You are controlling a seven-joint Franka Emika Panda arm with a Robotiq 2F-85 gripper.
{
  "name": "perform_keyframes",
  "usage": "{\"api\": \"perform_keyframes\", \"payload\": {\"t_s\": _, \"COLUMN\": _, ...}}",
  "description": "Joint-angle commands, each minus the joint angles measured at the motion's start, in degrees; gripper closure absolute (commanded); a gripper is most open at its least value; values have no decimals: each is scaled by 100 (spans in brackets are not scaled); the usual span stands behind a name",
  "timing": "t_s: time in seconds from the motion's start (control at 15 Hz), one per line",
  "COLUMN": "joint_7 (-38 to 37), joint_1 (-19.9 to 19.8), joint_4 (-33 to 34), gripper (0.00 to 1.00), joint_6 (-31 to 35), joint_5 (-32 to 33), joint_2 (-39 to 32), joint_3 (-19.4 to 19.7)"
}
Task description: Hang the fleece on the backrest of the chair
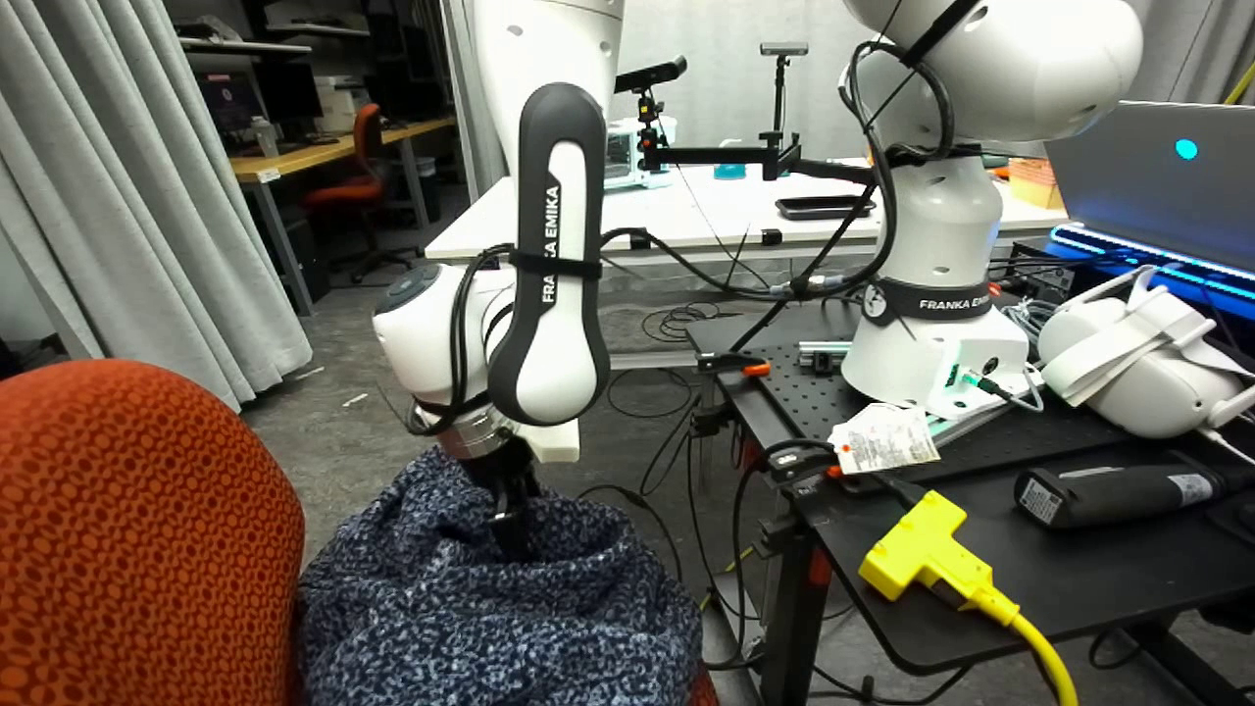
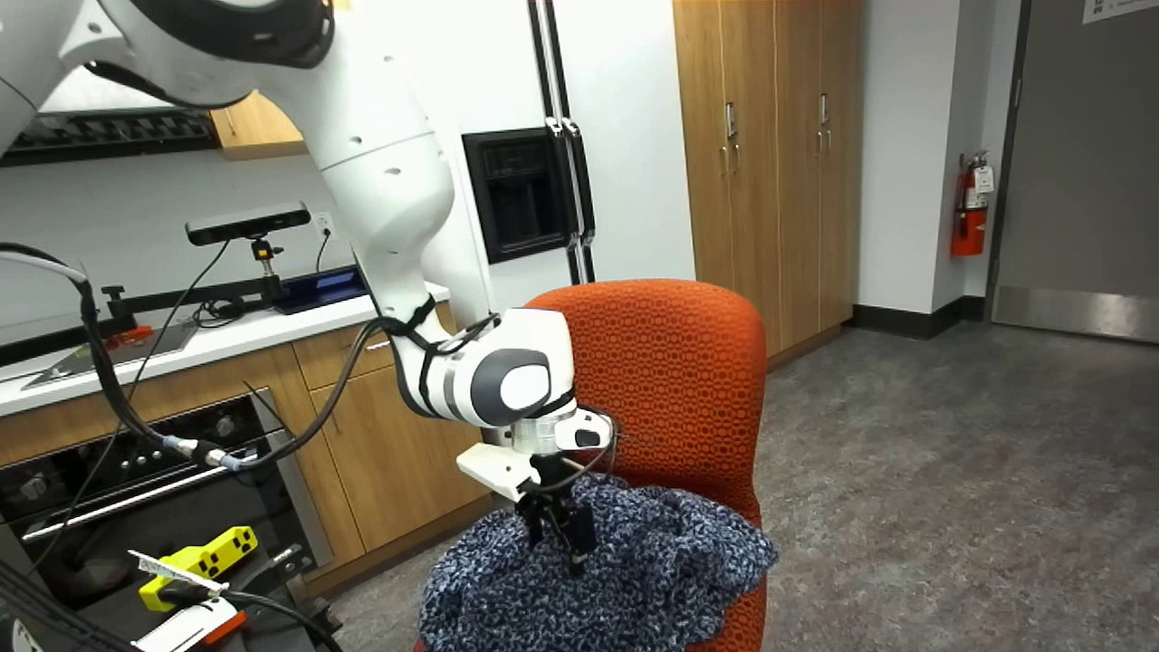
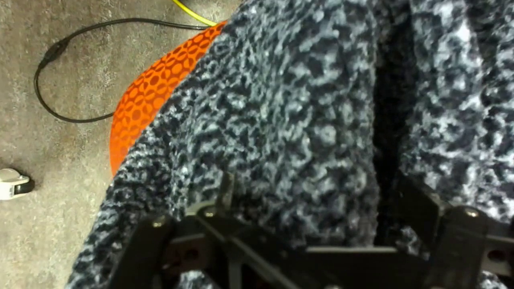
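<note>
The fleece [image 1: 490, 608] is a bunched, mottled navy and grey-white cloth heaped on the seat of the orange-red chair; it also shows in an exterior view [image 2: 634, 580] and fills much of the wrist view [image 3: 305, 100]. The backrest of the chair [image 2: 670, 380] stands upright and bare behind the heap, and shows at the left in an exterior view [image 1: 147, 529]. My gripper [image 3: 321, 192] points down into the fleece with its fingers wide apart, a fold lying between them. It also shows in both exterior views [image 1: 510, 529] [image 2: 557, 539]. The fingertips are partly sunk in the cloth.
A black table [image 1: 1079, 588] with the robot base [image 1: 931, 343], a yellow power connector [image 1: 931, 549] and a headset [image 1: 1128, 363] stands beside the chair. An orange seat edge [image 3: 148, 96] shows beside the fleece. Cables [image 3: 80, 34] lie on the floor.
</note>
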State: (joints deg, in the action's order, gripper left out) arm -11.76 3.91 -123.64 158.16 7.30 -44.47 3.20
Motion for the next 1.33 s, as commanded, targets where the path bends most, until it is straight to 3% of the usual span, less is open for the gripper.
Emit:
{"api": "perform_keyframes", "payload": {"t_s": 0.0, "joint_7": -81, "joint_1": 292, "joint_4": 808, "gripper": 0, "joint_6": 108, "joint_5": -83, "joint_2": -678, "joint_3": 314}}
{"api": "perform_keyframes", "payload": {"t_s": 0.13, "joint_7": -97, "joint_1": 355, "joint_4": 1094, "gripper": 6, "joint_6": 110, "joint_5": -83, "joint_2": -900, "joint_3": 404}}
{"api": "perform_keyframes", "payload": {"t_s": 0.2, "joint_7": -108, "joint_1": 391, "joint_4": 1211, "gripper": 26, "joint_6": 114, "joint_5": -78, "joint_2": -997, "joint_3": 448}}
{"api": "perform_keyframes", "payload": {"t_s": 0.47, "joint_7": -71, "joint_1": 413, "joint_4": 1323, "gripper": 58, "joint_6": 121, "joint_5": -98, "joint_2": -1130, "joint_3": 474}}
{"api": "perform_keyframes", "payload": {"t_s": 0.8, "joint_7": 210, "joint_1": 160, "joint_4": 607, "gripper": 96, "joint_6": -278, "joint_5": -293, "joint_2": -336, "joint_3": 86}}
{"api": "perform_keyframes", "payload": {"t_s": 0.93, "joint_7": 322, "joint_1": 83, "joint_4": 246, "gripper": 100, "joint_6": -502, "joint_5": -359, "joint_2": 197, "joint_3": -53}}
{"api": "perform_keyframes", "payload": {"t_s": 1.0, "joint_7": 512, "joint_1": -146, "joint_4": 72, "gripper": 100, "joint_6": -626, "joint_5": -488, "joint_2": 503, "joint_3": -289}}
{"api": "perform_keyframes", "payload": {"t_s": 1.27, "joint_7": 639, "joint_1": -210, "joint_4": -222, "gripper": 99, "joint_6": -1158, "joint_5": -570, "joint_2": 1591, "joint_3": -269}}
